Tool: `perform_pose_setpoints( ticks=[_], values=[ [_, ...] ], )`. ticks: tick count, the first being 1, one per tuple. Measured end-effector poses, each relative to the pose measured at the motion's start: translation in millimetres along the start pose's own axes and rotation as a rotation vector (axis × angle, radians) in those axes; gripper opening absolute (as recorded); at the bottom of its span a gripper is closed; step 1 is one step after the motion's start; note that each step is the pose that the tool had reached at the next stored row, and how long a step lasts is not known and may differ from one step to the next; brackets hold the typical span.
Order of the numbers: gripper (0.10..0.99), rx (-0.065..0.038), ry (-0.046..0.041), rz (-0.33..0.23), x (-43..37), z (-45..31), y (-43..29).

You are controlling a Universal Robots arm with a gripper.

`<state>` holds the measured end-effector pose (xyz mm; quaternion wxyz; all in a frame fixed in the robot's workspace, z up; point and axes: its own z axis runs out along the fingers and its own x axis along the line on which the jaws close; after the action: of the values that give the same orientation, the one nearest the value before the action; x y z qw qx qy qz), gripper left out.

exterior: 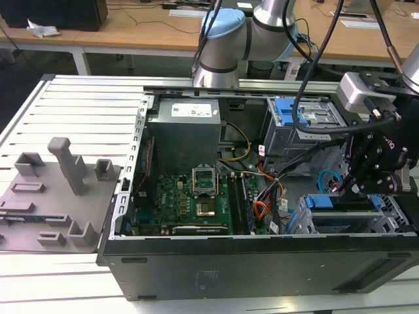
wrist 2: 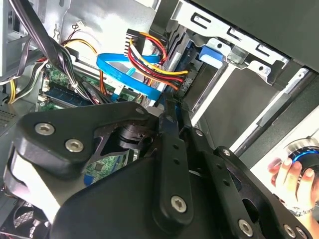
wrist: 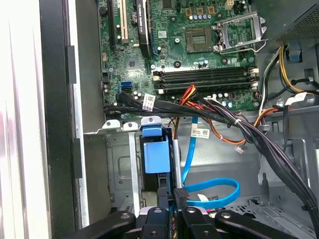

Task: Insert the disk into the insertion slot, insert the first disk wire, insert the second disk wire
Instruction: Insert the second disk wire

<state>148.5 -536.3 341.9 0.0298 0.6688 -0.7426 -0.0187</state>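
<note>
The disk (exterior: 330,202) sits in the insertion slot (exterior: 302,221), the low grey cage at the exterior view's right, with its blue carrier end (wrist: 156,151) showing at the cage mouth (wrist: 117,164). My black gripper (exterior: 350,190) hangs just above that end. In the first wrist view the gripper (wrist: 172,198) has its fingers close together on a black wire connector beside the blue carrier. Red, yellow and black wires (wrist 2: 149,62) and a flat blue cable (wrist 2: 124,74) run down to the gripper (wrist 2: 169,105). Where the connector meets the disk is hidden.
A taller grey cage with blue latches (exterior: 302,118) stands behind the low one. The motherboard (exterior: 190,196) and power supply (exterior: 183,127) fill the case's left half. Black cable bundles (wrist: 249,132) cross near the cage. A person's hand (wrist 2: 289,174) rests on a round knob outside the case.
</note>
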Motion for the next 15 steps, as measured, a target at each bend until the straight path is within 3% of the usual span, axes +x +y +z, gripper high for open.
perform_pose_setpoints(
  ticks=[4, 11, 12, 13, 15],
  values=[
    [0.165, -0.001, -0.0126, -0.006, 4.8, 2.3, -0.7],
    [0.176, -0.001, -0.0131, -0.008, 6.1, 4.5, -0.9],
    [0.239, -0.001, -0.0130, -0.008, 6.1, 4.5, -1.0],
    [0.239, -0.001, -0.0130, -0.008, 6.1, 4.4, -1.0],
    [0.239, -0.001, -0.0131, -0.008, 6.2, -2.3, -0.5]
  ],
)
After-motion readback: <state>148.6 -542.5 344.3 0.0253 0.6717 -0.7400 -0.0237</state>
